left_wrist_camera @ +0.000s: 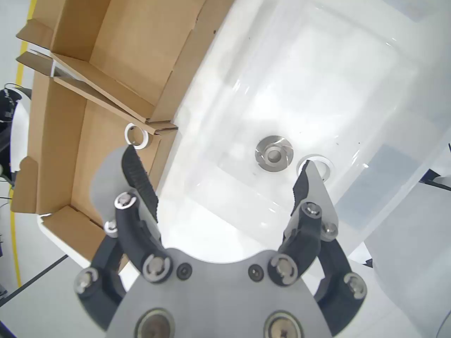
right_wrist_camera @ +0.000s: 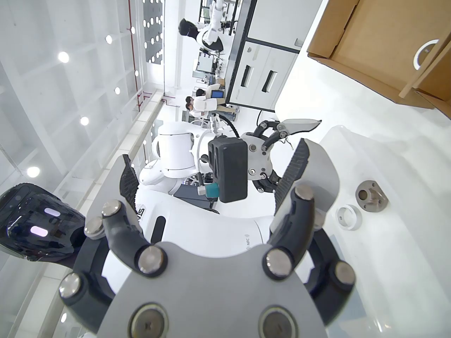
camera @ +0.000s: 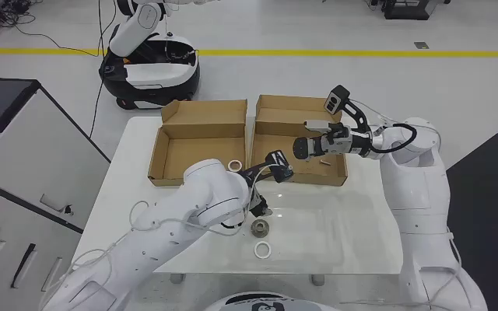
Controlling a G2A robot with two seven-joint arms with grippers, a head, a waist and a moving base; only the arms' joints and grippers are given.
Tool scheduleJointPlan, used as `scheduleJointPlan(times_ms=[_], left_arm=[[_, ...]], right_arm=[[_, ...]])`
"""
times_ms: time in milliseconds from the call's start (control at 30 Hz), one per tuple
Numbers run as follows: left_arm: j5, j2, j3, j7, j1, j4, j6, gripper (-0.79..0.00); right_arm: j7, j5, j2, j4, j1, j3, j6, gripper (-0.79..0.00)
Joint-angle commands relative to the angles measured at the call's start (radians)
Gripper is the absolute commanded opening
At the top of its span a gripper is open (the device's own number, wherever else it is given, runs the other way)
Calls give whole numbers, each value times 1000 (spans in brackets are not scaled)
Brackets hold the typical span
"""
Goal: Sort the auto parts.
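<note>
Top camera overhead; wrist cameras close, sharing flange (ring too).

Hardly anything here can be read. On the smooth white shell of my torso, seen from the right wrist, there is a small grey printed mark made of a symbol and a few tiny letters. It is too small for me to make out with certainty. Further along the same shell is a row of bold dark letters. A finger of my right gripper cuts across them, so just the end of the word shows and I cannot tell the whole. No other print is legible to me from the top view or from either wrist view.
</note>
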Motion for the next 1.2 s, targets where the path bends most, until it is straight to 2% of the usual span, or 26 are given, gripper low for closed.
scheduleJointPlan(times_ms=[0, 167, 267, 667, 833, 1000, 1167], left_arm=[[-9, 9, 14, 0, -1, 8, 10, 0], [-53, 28, 45, 0, -16, 30, 30, 0], [-71, 26, 93, 0, -46, 60, 20, 0], [-70, 27, 93, 4, -42, 63, 19, 0], [-102, 29, 92, 8, -33, 64, -14, 0], [-189, 24, 120, 0, -66, 82, -11, 0], [-266, 23, 184, 0, -130, 115, -8, 0]], right_arm=[[0, 0, 0, 0, 0, 0, 0, 0], [0, 0, 0, 0, 0, 0, 0, 0], [0, 0, 0, 0, 0, 0, 0, 0], [0, 0, 0, 0, 0, 0, 0, 0], [0, 0, 0, 0, 0, 0, 0, 0], [0, 0, 0, 0, 0, 0, 0, 0], [0, 0, 0, 0, 0, 0, 0, 0]])
